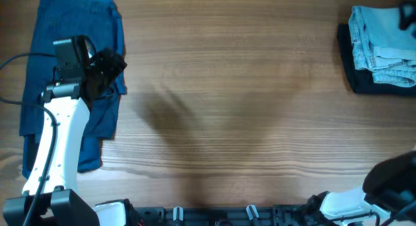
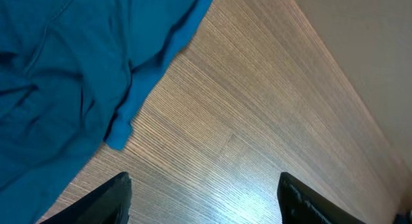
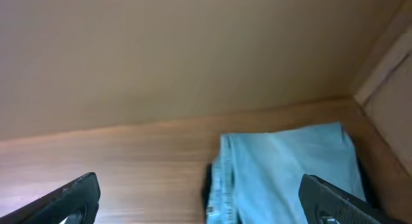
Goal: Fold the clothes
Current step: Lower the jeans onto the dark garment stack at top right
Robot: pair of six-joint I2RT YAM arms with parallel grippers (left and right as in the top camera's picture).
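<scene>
A blue denim garment (image 1: 49,63) lies spread flat at the far left of the wooden table; it also shows in the left wrist view (image 2: 71,76). My left gripper (image 1: 107,73) is open and empty above its right edge, over bare wood in the left wrist view (image 2: 205,198). A folded pile with pale light-wash denim shorts (image 1: 380,47) on top of a dark navy garment (image 1: 354,80) sits at the far right. In the right wrist view the pale shorts (image 3: 290,172) lie ahead of my open, empty right gripper (image 3: 199,201). The right arm (image 1: 383,187) is at the bottom right corner.
The wooden table (image 1: 247,96) runs between the two garments. A black rail with clips (image 1: 214,216) lines the front edge. A beige wall (image 3: 161,50) stands behind the table in the right wrist view.
</scene>
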